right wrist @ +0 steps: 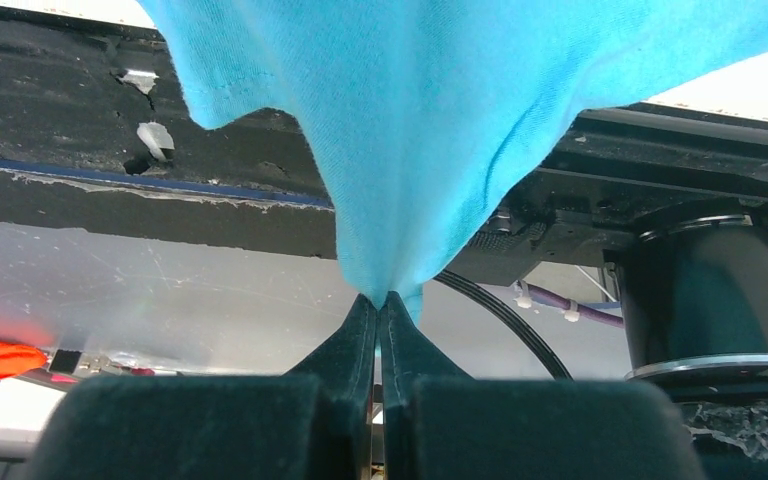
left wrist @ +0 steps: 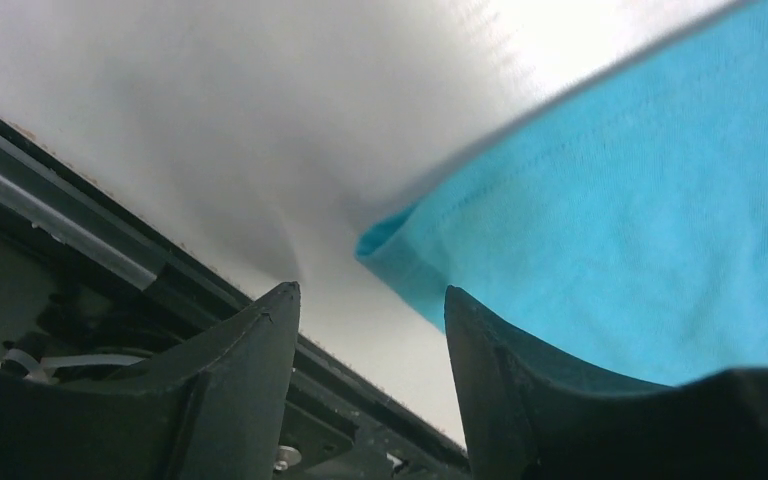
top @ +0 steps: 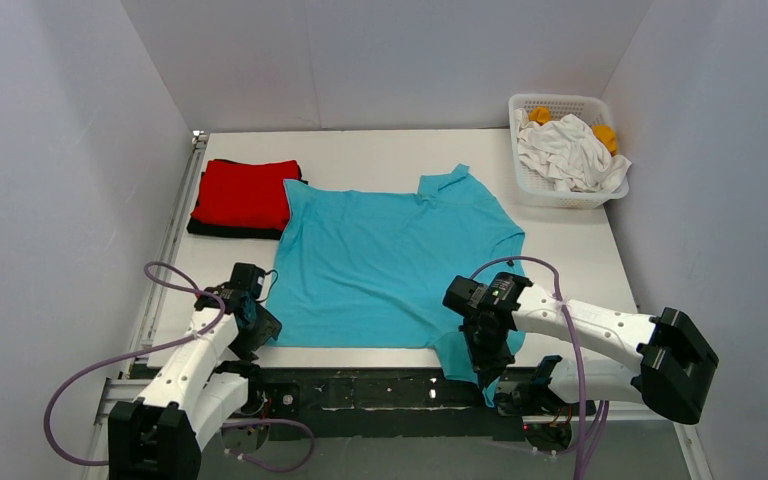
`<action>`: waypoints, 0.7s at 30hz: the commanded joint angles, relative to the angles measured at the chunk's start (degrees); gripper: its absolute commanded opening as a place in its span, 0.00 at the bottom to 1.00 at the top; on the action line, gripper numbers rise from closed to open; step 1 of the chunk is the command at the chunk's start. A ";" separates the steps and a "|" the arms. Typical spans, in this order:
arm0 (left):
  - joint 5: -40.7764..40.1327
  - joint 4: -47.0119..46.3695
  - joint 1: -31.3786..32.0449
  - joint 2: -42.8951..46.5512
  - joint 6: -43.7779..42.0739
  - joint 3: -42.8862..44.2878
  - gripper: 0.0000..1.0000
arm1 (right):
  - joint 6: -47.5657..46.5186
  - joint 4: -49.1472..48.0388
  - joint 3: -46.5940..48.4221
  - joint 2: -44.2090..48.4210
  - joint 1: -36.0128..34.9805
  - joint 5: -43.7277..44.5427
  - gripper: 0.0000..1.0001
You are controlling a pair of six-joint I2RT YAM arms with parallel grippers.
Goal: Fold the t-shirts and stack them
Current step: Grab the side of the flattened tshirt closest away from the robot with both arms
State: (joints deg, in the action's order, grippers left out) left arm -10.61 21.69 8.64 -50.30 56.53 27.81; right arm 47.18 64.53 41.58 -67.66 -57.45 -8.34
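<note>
- In the top view, your turquoise t-shirt lies spread flat across the middle of the white bench, collar toward the right of the frame and hem toward the left.
- Your left gripper sits at the shirt's lower left corner. In the left wrist view its jaws stand apart, and the cloth corner lies just beyond the fingertips, not clamped between them.
- Your right gripper is at the shirt's lower right corner, by the bench's near edge. In the right wrist view the fingers are pressed together on a pinch of the turquoise cloth, which fans out from the tips.
- At the upper left of the top view, a folded red t-shirt rests on a black t-shirt, touching the turquoise shirt's hem corner.
- At the upper right, a white lattice basket holds a crumpled white t-shirt and orange cloth.
</note>
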 commanded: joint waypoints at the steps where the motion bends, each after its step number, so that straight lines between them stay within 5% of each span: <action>1: -4.50 -0.25 -2.47 -3.15 -0.39 -2.55 0.53 | 0.46 -0.34 1.67 0.04 -0.03 -0.06 0.01; 11: -2.45 -4.90 -2.93 -7.59 -2.44 -3.11 0.40 | 0.22 -0.33 2.61 -1.57 0.03 0.47 0.01; 17: -2.03 -5.17 -2.93 -9.43 -3.81 -2.50 0.00 | 0.06 0.05 2.88 -1.73 0.06 0.95 0.01; 21: -2.57 -3.78 -2.93 -9.28 -4.06 -1.84 0.00 | 0.02 0.60 2.97 -1.52 0.04 1.00 0.01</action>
State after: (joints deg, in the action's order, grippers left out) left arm -10.57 12.43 6.11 -57.93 53.01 27.83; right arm 47.18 63.96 42.33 -69.12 -57.43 -8.03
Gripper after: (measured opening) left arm 0.014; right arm 0.031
